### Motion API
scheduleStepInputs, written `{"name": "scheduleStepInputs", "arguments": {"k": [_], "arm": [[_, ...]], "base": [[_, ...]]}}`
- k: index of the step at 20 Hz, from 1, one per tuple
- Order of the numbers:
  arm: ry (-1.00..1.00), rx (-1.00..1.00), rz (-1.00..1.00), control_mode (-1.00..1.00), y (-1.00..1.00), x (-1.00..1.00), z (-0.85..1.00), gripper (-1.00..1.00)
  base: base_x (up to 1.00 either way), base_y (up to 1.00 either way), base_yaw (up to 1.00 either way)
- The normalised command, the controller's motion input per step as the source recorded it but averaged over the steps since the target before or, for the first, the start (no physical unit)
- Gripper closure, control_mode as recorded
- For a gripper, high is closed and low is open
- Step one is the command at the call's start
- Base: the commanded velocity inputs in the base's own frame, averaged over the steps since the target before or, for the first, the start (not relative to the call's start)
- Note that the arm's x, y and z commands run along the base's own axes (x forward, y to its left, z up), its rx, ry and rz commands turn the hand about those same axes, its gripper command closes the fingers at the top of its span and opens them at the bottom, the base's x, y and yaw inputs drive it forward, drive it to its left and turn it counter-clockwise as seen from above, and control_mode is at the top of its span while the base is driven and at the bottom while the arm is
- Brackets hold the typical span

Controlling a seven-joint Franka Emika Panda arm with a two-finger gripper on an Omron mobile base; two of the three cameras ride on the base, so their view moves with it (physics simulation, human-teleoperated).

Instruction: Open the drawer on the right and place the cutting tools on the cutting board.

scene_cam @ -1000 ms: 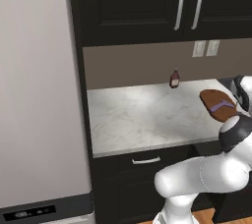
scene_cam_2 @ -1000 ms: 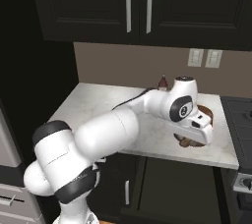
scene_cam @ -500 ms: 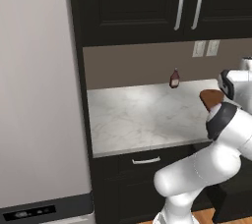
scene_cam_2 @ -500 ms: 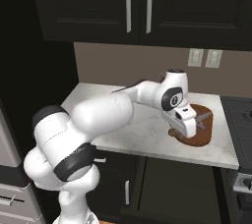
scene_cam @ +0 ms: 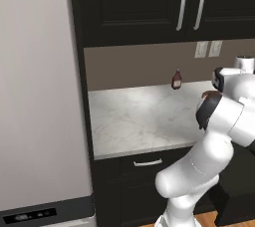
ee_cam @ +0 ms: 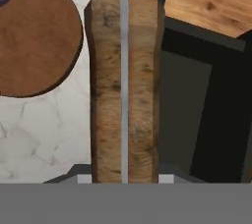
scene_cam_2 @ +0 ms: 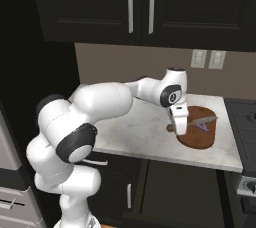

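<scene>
You are looking at the cutting board (scene_cam_2: pixel 199 132) lying near the counter's (scene_cam_2: pixel 145 134) right end, with one cutting tool (scene_cam_2: pixel 202 126) sitting on top — a knife (scene_cam_2: pixel 200 121) is hanging just above it. A bottle (scene_cam: pixel 176 79) is standing at the back wall, the drawer (scene_cam: pixel 148 163) sitting below the counter's front edge.

Wide bare marble counter (scene_cam: pixel 144 116) left of cutting board (scene_cam_2: pixel 200 139), small bottle (scene_cam: pixel 176 79) by back wall

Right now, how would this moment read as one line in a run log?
pincer: shut on wooden-handled knife | blade: over reddish-brown oval wooden cutting board | slender purple cutting tool: lying on board
</scene>
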Motion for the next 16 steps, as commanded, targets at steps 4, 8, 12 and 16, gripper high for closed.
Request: {"name": "scheduleStepInputs", "arguments": {"k": [4, 8, 12, 16], "arm": [[-0.09, 0.0, -0.19, -1.0, 0.0, 0.31, -0.14, 1.0], [-0.03, 0.0, -0.06, -1.0, 0.0, 0.37, -0.22, 1.0], [-0.02, 0.0, 0.0, -1.0, 0.0, 0.34, -0.21, 1.0], [-0.01, 0.0, 0.0, -1.0, 0.0, 0.44, -0.17, 1.0]], "base": [[0.0, 0.0, 0.0], [0.0, 0.0, 0.0], [0.0, 0.0, 0.0], [0.0, 0.0, 0.0]]}}
